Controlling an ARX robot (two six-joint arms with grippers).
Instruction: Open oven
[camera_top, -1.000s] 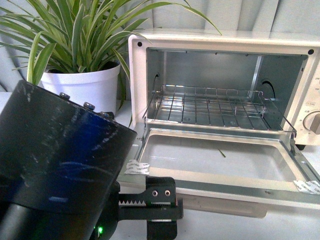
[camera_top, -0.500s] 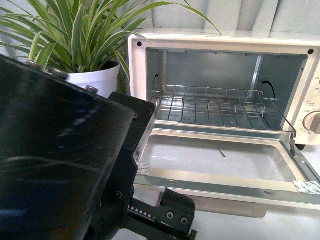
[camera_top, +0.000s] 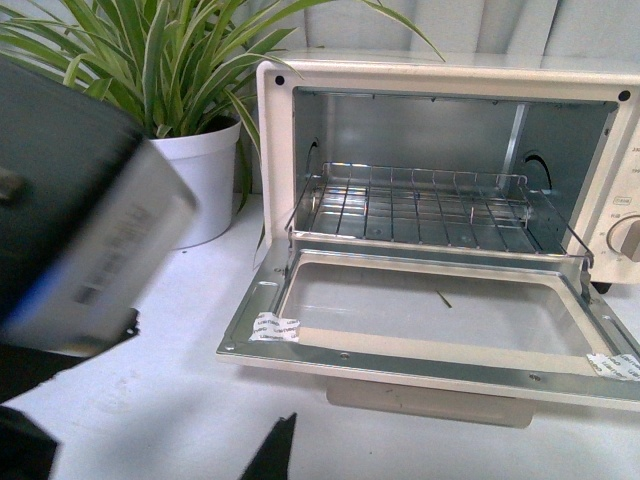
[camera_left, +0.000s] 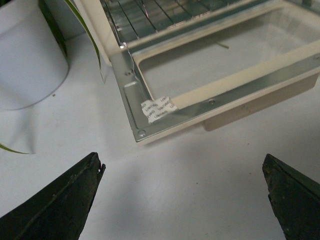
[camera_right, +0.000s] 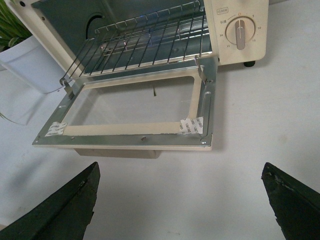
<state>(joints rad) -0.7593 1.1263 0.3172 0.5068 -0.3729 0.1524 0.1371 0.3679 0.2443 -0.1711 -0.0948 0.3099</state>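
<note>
Hovering with fingers (camera_left: 65, 200) spread, left gripper (camera_left: 181, 159) faces the open oven (camera_left: 127, 75)

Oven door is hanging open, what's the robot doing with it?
The robot's job was to open the oven, and that looks done: its glass door lies folded down flat, showing the wire rack inside. Nothing is being held now. The left gripper and the right gripper are both open, hovering over the white table just in front of the door, touching nothing.
</note>
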